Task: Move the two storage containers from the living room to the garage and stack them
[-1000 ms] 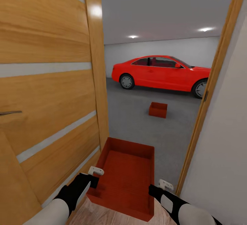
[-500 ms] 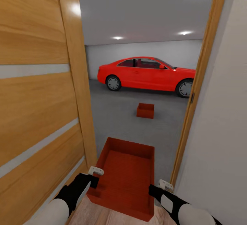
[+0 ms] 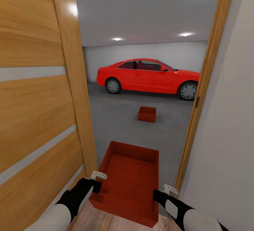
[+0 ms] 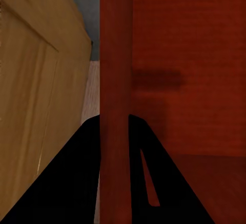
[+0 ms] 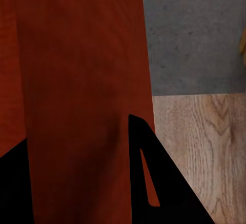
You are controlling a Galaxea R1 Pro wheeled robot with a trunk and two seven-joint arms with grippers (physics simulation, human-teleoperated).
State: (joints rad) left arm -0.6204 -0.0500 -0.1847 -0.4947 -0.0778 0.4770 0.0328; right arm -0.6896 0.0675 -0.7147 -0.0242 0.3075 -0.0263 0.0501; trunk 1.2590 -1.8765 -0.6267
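I hold one orange-red storage container (image 3: 128,180) low in front of me, between both arms, in the doorway to the garage. My left gripper (image 3: 94,186) is shut on its left wall, which runs between the black fingers (image 4: 66,183) in the left wrist view. On the right wall (image 5: 82,96) my right gripper (image 3: 159,193) is shut the same way. The second storage container (image 3: 146,114) stands on the dark grey garage floor (image 3: 120,125) ahead, in front of the car.
An open wood-panelled door (image 3: 38,100) is close on my left. The wooden door frame (image 3: 201,97) and a white wall (image 3: 225,139) are close on my right. A red car (image 3: 148,77) is parked across the far side. Pale wood planks (image 5: 205,147) lie beneath me.
The whole view has shifted, so the camera moved: the door edge, car and far container sit further left in the picture. Both grippers still hold the container the same way.
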